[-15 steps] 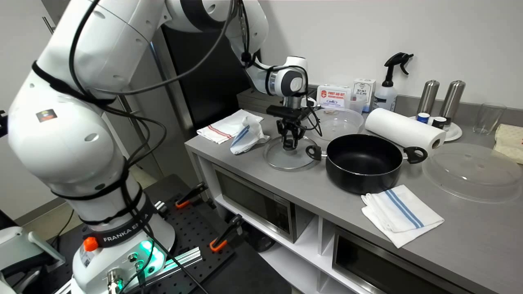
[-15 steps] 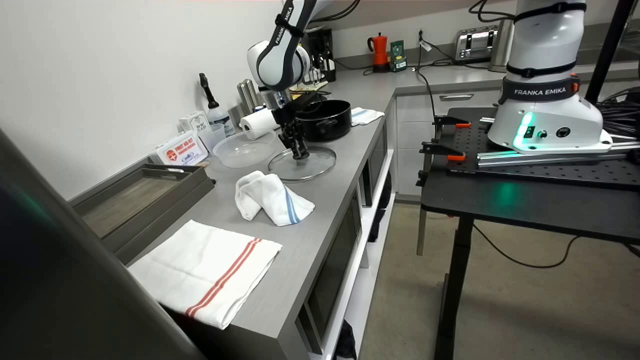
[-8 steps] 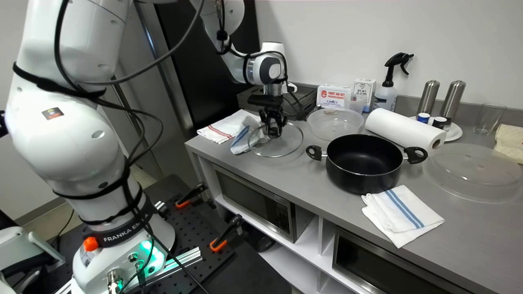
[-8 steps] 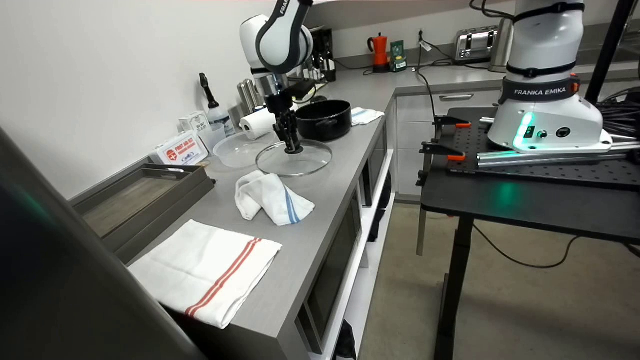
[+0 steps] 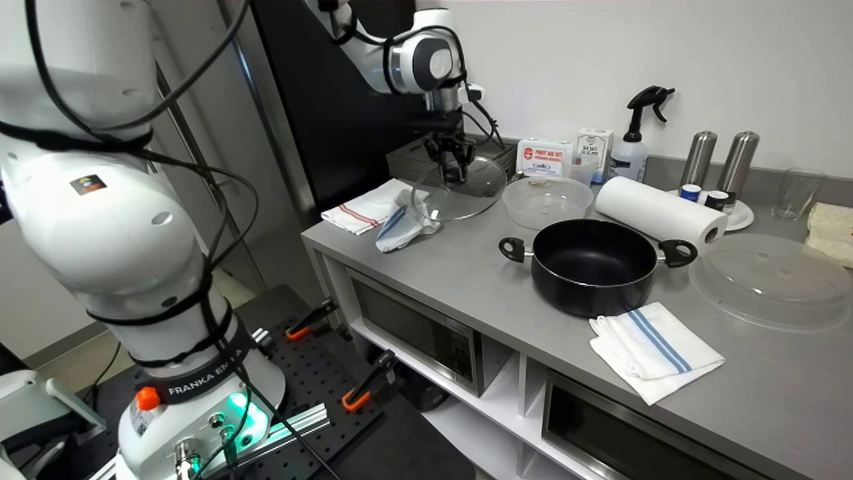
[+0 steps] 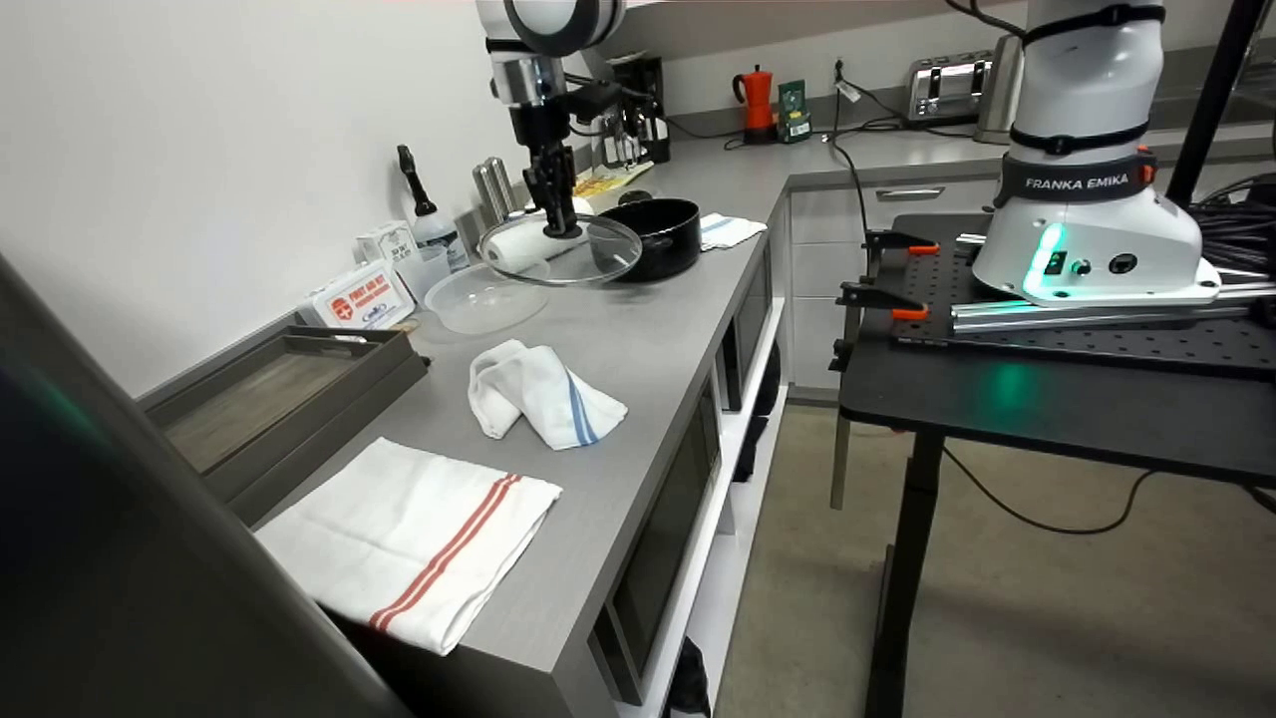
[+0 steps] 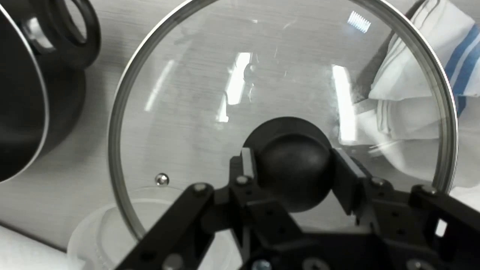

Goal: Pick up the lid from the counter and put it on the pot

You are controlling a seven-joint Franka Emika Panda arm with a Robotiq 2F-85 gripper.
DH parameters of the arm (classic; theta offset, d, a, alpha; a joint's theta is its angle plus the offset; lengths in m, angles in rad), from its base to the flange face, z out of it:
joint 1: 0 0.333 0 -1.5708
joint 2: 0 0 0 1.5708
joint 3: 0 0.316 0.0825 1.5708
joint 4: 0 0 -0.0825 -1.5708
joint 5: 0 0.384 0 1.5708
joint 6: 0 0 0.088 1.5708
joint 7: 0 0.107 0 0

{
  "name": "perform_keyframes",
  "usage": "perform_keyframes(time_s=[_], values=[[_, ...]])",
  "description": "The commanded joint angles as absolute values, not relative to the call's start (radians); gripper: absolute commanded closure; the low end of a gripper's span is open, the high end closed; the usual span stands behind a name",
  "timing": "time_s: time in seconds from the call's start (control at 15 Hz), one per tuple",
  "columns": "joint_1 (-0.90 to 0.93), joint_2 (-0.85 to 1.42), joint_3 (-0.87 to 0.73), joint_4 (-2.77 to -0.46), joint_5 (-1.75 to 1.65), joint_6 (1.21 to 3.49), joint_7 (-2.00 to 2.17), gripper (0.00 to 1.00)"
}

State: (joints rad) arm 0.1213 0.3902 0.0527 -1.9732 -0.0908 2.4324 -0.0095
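The clear glass lid [image 5: 466,203] hangs in the air above the grey counter [image 5: 460,287], looking slightly tilted in that exterior view. It also shows in an exterior view [image 6: 588,267] and fills much of the wrist view [image 7: 195,123]. My gripper [image 5: 454,175] is shut on the lid's dark round knob; in the wrist view the fingers [image 7: 292,165] press on both sides of it. The black pot [image 5: 593,290] stands uncovered on the counter, to the right of the lid. Its edge and one handle show at the left of the wrist view [image 7: 22,101].
A clear plastic bowl [image 5: 546,207] and a paper towel roll [image 5: 656,210] lie behind the pot. A larger clear disc [image 5: 773,287] is at its right. A folded towel [image 5: 656,350] lies in front, a crumpled towel [image 5: 403,230] at left. A grey tray [image 6: 289,399] stands by the wall.
My gripper has lifted the lid off the counter, first moving away from the pot and then rising higher. The pot and towels have not moved.
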Motion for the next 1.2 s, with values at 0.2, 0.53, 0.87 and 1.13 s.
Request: perform_keyframes(time_s=[0.2, 0.53, 0.87, 1.13], values=[[0.078, 0.311, -0.031, -1.919, -0.120, 2.366, 0.084, 0.75], [0.030, 0.330, -0.076, -1.839, -0.112, 2.291, 0.127, 0.75], [-0.016, 0.369, -0.110, -1.741, -0.098, 2.195, 0.181, 0.75], [-0.058, 0.417, -0.124, -1.662, -0.071, 2.136, 0.204, 0.75]])
